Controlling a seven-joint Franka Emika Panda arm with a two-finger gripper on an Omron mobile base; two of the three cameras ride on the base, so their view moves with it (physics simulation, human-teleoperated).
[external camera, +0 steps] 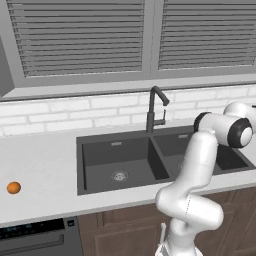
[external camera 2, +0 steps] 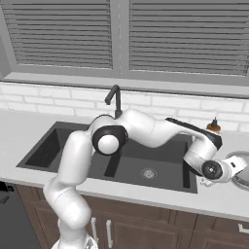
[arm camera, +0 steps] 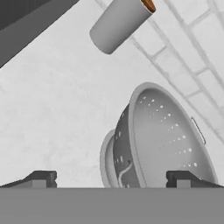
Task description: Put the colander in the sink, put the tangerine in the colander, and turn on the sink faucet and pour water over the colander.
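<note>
In the left base view, the dark double-basin sink (external camera: 150, 160) is set in the pale surface (external camera: 40, 165), both basins showing only their round drains. The sink faucet (external camera: 156, 109) stands upright behind the divider between the basins, its spout angled toward the front. The tangerine (external camera: 14, 188) lies on the surface well to the left of the sink, apart from everything else. The white arm rises from the lower right and bends away past the right edge of the frame.

In the right base view, the arm reaches across the front of the sink (external camera 2: 53, 146) to the right side. The claw (external camera 2: 238, 168) sits low over the surface just right of the sink, beside the rim of the colander (external camera 2: 241, 172), which is cut off by the frame edge. A small soap bottle (external camera 2: 213, 126) stands by the brick wall behind the sink's right end. The faucet (external camera 2: 115, 100) shows behind the arm's elbow.

In the hand view, the colander (arm camera: 162, 140) rests upright on the pale surface (arm camera: 48, 118) between the sink's dark edge and the brick wall, the view itself rolled. The claw (arm camera: 111, 180) is spread wide, one fingertip (arm camera: 43, 178) clear of the bowl on one side and the other at its far rim, holding nothing. The grey soap bottle (arm camera: 118, 24) stands beyond the colander.
</note>
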